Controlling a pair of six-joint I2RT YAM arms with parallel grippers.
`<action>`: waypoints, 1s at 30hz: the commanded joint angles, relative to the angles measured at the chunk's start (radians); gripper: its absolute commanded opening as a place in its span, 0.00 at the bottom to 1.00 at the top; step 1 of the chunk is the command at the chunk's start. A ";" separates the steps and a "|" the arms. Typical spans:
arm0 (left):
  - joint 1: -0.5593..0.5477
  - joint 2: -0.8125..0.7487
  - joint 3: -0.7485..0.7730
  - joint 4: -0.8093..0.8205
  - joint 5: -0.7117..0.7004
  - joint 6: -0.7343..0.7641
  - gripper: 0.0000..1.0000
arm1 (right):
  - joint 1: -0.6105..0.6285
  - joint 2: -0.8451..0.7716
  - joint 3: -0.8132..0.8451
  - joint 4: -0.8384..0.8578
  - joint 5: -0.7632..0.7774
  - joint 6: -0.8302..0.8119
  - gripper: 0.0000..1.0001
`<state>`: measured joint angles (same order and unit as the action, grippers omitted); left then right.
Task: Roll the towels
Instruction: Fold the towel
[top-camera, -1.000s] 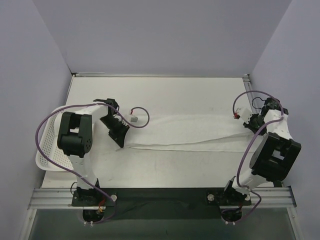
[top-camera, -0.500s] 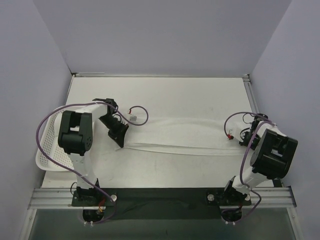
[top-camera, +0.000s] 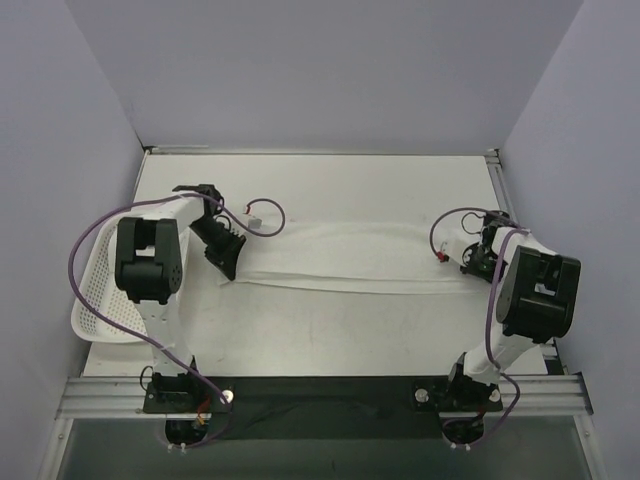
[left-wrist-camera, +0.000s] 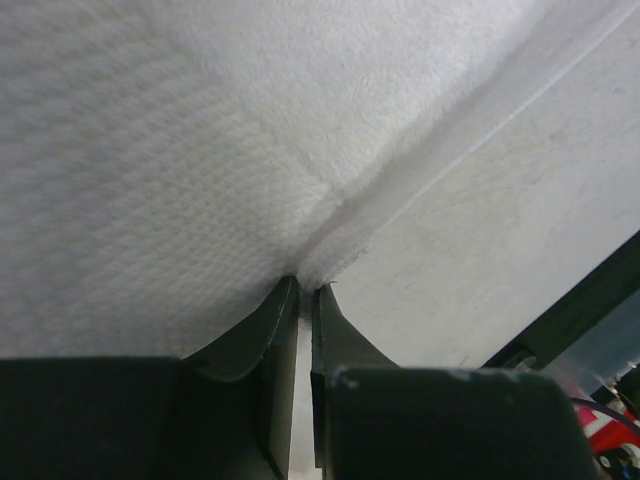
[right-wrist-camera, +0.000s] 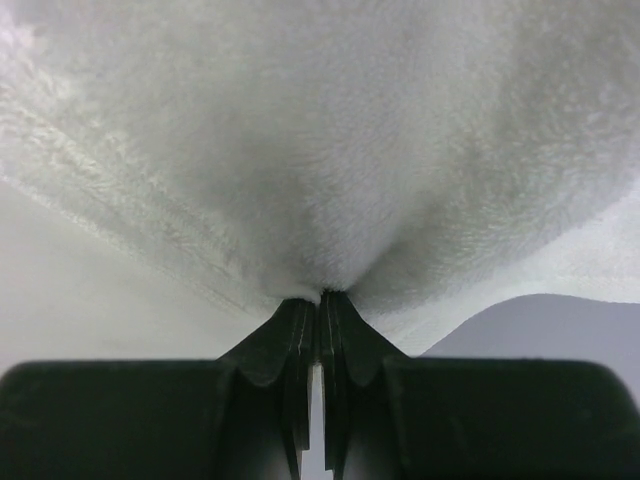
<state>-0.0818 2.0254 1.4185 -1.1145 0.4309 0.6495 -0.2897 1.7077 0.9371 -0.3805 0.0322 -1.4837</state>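
The white table (top-camera: 350, 190) fills most of my overhead view. Across its middle one white terry towel (top-camera: 350, 262) is drawn out in a long, narrow band running left to right, with soft creases along its length. A white perforated basket (top-camera: 95, 290) sits at the table's left edge, on the near side, just beside the left arm (top-camera: 150, 265) and well apart from the towel. The right arm (top-camera: 535, 295) is folded over the right edge. The left gripper (top-camera: 226, 270) is at the towel's left end. On its wrist camera I see the fingers (left-wrist-camera: 250, 340) pressed almost together, with the hemmed edge of the towel (left-wrist-camera: 150, 150) nipped between their tips and bare tabletop to the right. The right gripper (top-camera: 470, 258) is at the towel's right end. Its wrist camera shows the jaws squeezed tight on a bunched pleat of towel (right-wrist-camera: 320, 130), and the fabric fans out from the pinch.
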 joint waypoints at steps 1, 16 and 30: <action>0.048 0.013 0.052 0.042 -0.121 0.071 0.00 | 0.023 0.006 0.014 -0.057 -0.055 0.054 0.00; 0.022 -0.076 0.260 -0.061 -0.049 0.143 0.00 | -0.060 -0.054 0.318 -0.267 -0.153 0.076 0.00; -0.012 0.001 0.019 0.088 -0.124 0.138 0.00 | -0.065 -0.039 -0.007 -0.147 -0.077 -0.062 0.00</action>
<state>-0.0906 2.0117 1.4548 -1.0790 0.3458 0.7757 -0.3473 1.6535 0.9489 -0.5423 -0.0963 -1.5043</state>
